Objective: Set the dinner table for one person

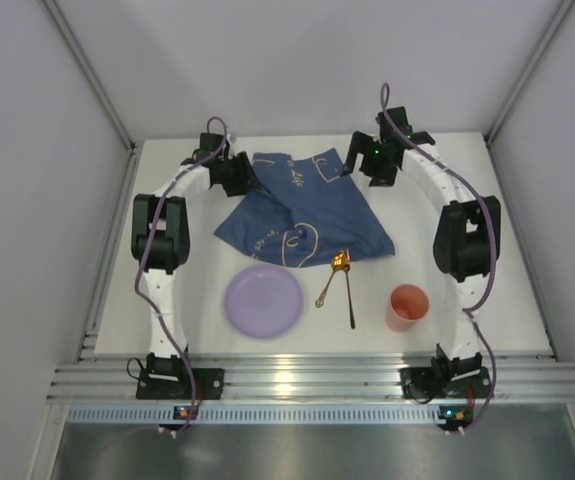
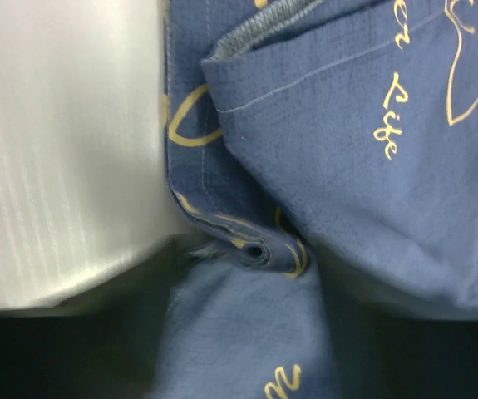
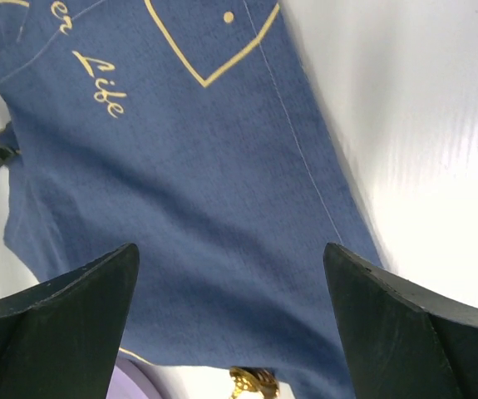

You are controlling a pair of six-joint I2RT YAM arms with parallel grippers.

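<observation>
The dinner table is a broad white top filling the middle of the overhead view, with a ribbed aluminium rail along its near edge. A dark blue placemat with pale yellow line drawings lies crumpled at the far centre, one flap folded over itself.

Your left gripper sits at the mat's far left corner. Its fingers are lost in shadow in the wrist view, but the cloth puckers into a tight fold just between them, so it reads as closing on that corner, probably to pull the mat flat. Your right gripper hovers above the mat's far right part with its jaws spread wide and nothing between them, likely lining up for the opposite edge.

Nearer to you, a purple plate sits left of centre, two gold utensils lie crossed just right of it, and an orange cup stands further right. The mat's near edge touches the utensil heads, so sliding it nearer may drag them. Bare tabletop lies left and right of the mat.
</observation>
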